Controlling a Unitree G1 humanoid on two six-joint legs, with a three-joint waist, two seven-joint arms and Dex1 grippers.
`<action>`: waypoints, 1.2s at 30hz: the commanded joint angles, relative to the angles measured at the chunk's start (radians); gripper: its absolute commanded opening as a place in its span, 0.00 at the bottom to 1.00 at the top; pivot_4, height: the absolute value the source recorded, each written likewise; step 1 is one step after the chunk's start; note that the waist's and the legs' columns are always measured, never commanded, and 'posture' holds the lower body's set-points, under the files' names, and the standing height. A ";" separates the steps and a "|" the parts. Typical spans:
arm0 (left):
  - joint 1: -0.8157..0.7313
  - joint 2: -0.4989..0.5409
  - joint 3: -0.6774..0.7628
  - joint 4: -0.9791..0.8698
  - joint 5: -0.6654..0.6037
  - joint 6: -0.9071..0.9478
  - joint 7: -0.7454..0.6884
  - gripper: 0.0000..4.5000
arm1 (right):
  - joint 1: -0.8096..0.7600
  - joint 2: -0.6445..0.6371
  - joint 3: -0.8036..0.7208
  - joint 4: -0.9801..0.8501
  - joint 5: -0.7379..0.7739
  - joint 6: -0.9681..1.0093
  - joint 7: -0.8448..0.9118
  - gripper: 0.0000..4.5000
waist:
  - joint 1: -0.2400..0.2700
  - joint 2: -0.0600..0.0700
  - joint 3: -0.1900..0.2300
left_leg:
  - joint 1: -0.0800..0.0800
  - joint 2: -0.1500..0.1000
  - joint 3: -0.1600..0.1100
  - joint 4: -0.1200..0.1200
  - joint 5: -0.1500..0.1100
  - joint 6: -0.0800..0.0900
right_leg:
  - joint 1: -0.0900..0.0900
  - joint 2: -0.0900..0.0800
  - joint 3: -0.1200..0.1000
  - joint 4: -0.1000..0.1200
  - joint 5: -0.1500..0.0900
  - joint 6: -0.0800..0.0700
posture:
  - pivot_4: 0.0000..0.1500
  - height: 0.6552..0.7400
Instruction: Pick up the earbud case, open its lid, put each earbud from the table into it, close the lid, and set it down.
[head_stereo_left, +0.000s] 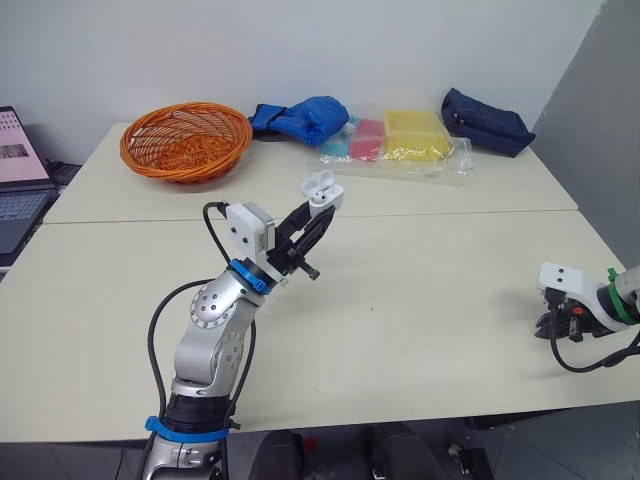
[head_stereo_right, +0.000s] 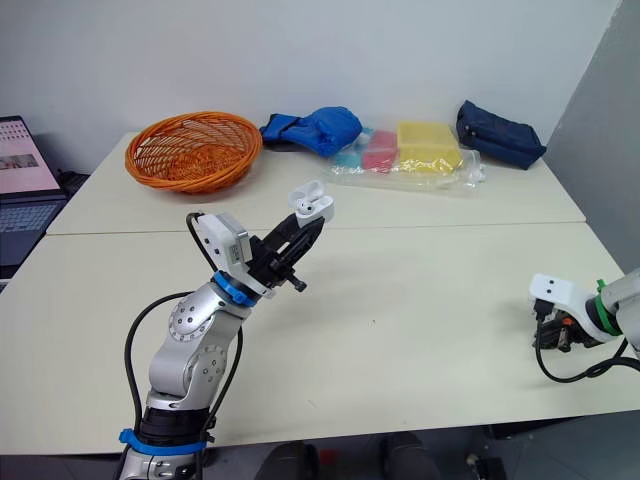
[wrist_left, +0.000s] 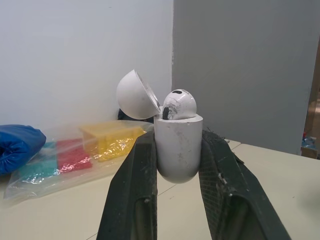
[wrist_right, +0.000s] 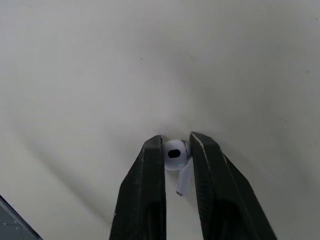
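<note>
While the left gripper (head_stereo_left: 318, 214) holds the case (wrist_left: 178, 150) clamped by its body, up off the worktop (head_stereo_left: 430, 300) just left of centre in the head views, the lid (wrist_left: 136, 95) stands tipped open and the first bud (wrist_left: 179, 104) sits in its slot. Step in hand, by my read: fetching the second bud (wrist_right: 175, 154). Right gripper (wrist_right: 176, 139) is low at the far right edge of frame, near the worktop's front edge. Its fingers are narrowed to a pinch on that bud's head, stem pointing back btwn them. Can't tell if the bud is off the surface or resting on it. Next move prob calls for: lift w/o slipping, carry across to frame centre, turn stem-down over the empty slot beside the first bud, lower in. Alignment looks the tricky bit: small slot, and the pinch is on a round head. Then lid shut & case set down.
</note>
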 joint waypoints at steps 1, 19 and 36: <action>-0.010 0.001 0.000 -0.041 -0.006 -0.016 0.003 0.17 | -0.007 0.006 0.003 -0.015 0.012 0.007 0.010 0.08 | 0.000 0.000 0.000 | 0.000 0.000 0.000 0.000 0.000 0.000 | 0.000 0.000 0.000 0.000 0.000 0.000 | 1.00 1.00; -0.115 -0.033 0.000 0.114 0.009 -0.116 -0.020 0.17 | -0.381 0.756 -0.450 -0.586 0.571 0.287 -0.700 0.08 | 0.007 0.001 0.000 | -0.005 0.001 -0.004 0.000 0.000 0.000 | -0.004 0.002 -0.003 0.001 0.000 -0.001 | 1.00 1.00; -0.146 -0.044 -0.012 0.104 -0.010 -0.090 -0.048 0.17 | -0.356 0.915 -0.304 -0.574 0.615 0.209 -0.856 0.08 | 0.001 0.001 0.000 | -0.011 0.001 -0.005 0.000 0.000 0.000 | -0.007 0.001 -0.004 0.000 0.001 0.001 | 1.00 1.00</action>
